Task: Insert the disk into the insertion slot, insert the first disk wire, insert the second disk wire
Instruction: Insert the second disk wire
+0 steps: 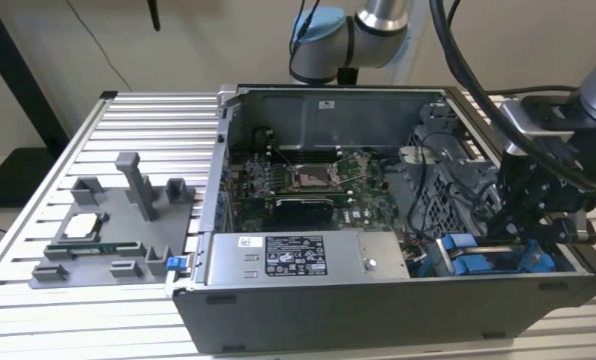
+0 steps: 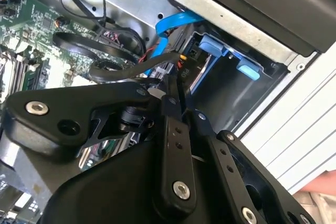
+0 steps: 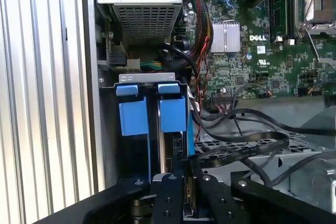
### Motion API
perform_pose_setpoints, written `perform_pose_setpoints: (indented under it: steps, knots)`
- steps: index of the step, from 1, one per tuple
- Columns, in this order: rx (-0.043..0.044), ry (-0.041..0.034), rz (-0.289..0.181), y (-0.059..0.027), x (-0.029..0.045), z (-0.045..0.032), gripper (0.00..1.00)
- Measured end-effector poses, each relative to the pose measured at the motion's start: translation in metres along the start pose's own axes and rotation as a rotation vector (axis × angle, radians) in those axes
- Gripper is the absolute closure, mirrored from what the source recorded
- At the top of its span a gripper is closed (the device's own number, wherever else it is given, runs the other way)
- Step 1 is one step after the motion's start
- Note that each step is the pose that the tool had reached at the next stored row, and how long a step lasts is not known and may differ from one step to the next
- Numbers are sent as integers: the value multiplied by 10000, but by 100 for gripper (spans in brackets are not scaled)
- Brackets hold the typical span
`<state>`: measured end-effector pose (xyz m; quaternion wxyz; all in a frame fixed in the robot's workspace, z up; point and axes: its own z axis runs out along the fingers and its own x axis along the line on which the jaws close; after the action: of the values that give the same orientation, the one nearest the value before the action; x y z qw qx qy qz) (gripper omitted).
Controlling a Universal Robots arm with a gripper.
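Observation:
My black gripper (image 1: pixel 515 231) reaches down into the case's front corner on the exterior view's right, over the insertion slot (image 1: pixel 483 262) with its blue fittings. In the first wrist view the disk (image 3: pixel 169 148) stands edge-on in the slot, its blue carrier (image 3: pixel 173 113) beside a second blue fitting (image 3: pixel 133 116). The gripper (image 3: pixel 185 167) is right at the disk's end, fingers close together on the end of a flat black disk wire (image 3: pixel 239 148). In the second wrist view the same black wire (image 2: pixel 131 64) runs to the gripper (image 2: pixel 173 86), and a blue flat wire (image 2: pixel 176 22) loops nearby.
The silver power-supply box (image 1: pixel 298 259) lies along the case's near wall, with the motherboard (image 1: pixel 308 184) behind it. A perforated metal cage (image 1: pixel 458 195) and loose black cables crowd the gripper. A grey fixture (image 1: pixel 108 232) with parts sits on the slatted table at the exterior view's left.

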<state>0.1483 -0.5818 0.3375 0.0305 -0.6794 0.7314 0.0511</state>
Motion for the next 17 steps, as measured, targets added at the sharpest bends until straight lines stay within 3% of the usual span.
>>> perform_pose_setpoints:
  steps: [5,6,7,11,17]
  knots:
    - [14,-7,-2,-1,3,25,100]
    - [15,-14,-2,-2,3,28,0]
    - [14,-39,-4,-2,3,40,0]
    - [11,-17,-2,-1,0,0,0]
    - [-9,-8,14,6,-24,-204,0]
